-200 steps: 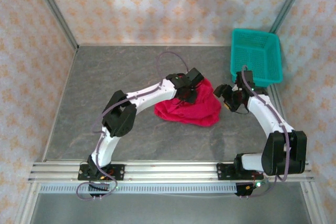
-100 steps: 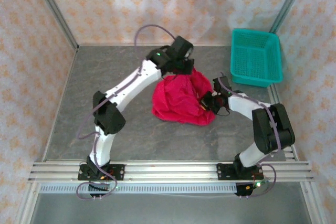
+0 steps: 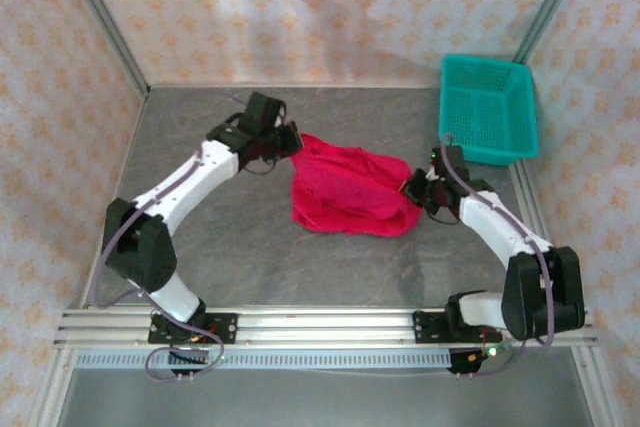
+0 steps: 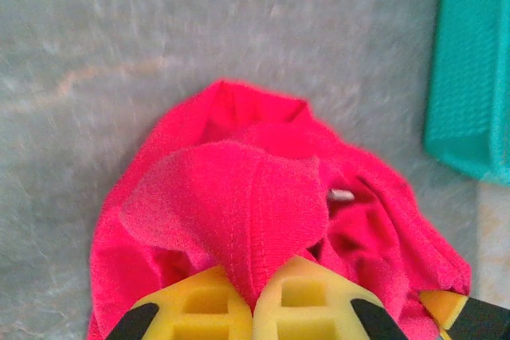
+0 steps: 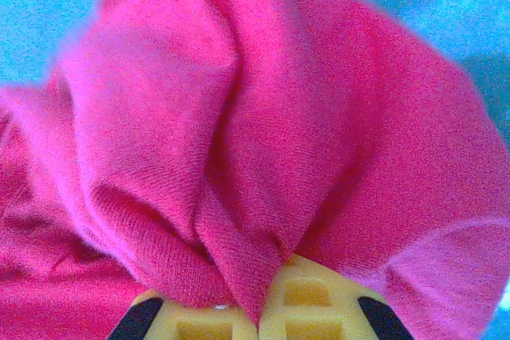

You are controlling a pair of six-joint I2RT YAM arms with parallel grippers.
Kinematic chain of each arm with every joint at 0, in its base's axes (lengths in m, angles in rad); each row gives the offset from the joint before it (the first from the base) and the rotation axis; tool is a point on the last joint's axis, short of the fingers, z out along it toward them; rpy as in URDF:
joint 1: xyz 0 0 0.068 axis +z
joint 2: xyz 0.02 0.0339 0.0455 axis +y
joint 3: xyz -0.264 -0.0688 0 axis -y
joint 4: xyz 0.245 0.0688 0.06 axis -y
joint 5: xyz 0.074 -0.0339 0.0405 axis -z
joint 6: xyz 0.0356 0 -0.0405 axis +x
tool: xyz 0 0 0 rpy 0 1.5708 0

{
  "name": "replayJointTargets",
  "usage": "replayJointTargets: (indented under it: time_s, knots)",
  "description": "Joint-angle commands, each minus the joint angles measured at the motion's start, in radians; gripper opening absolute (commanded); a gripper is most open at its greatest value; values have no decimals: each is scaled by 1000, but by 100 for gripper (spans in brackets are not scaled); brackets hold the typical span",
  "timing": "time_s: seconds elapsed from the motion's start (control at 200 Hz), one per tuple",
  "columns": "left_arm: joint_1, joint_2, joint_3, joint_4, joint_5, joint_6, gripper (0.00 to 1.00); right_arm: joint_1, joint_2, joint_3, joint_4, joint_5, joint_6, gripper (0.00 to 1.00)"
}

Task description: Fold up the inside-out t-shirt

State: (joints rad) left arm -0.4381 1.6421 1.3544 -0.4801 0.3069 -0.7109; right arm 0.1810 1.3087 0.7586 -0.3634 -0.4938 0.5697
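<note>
From above, I see the t-shirt (image 3: 350, 192) bunched mid-tabletop (image 3: 250, 257), with an arm at each side. Left wrist: my left gripper (image 4: 255, 296) is clamped on a red fold. Right wrist: my right gripper (image 5: 259, 312) pinches the cloth likewise.
</note>
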Motion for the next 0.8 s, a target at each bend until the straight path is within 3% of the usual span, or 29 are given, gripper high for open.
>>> replayJointTargets:
  time_s: [0.0, 0.11, 0.22, 0.35, 0.445, 0.651, 0.796]
  knots:
    - [-42, 6, -65, 67, -50, -18, 0, 27, 31, -28, -84, 33, -31, 0]
    - [-66, -34, -76, -42, -189, 80, 1, 28, -3, -30, -138, 73, -55, 2]
    - [-121, -65, 7, -191, -353, 241, 37, 28, -68, -27, -167, 100, -74, 7]
    - [-177, -84, 56, -161, -244, 364, 58, 28, -120, -43, -115, 64, -62, 26]
    - [-218, -41, 89, -122, -121, 401, 61, 25, -154, -54, -94, 73, -38, 39]
    - [-242, 162, 227, -163, -20, 500, 61, 22, -157, -41, -116, 72, -38, 40]
    - [-243, 298, 361, -278, 5, 606, 63, 20, -166, -37, -127, 65, -42, 40]
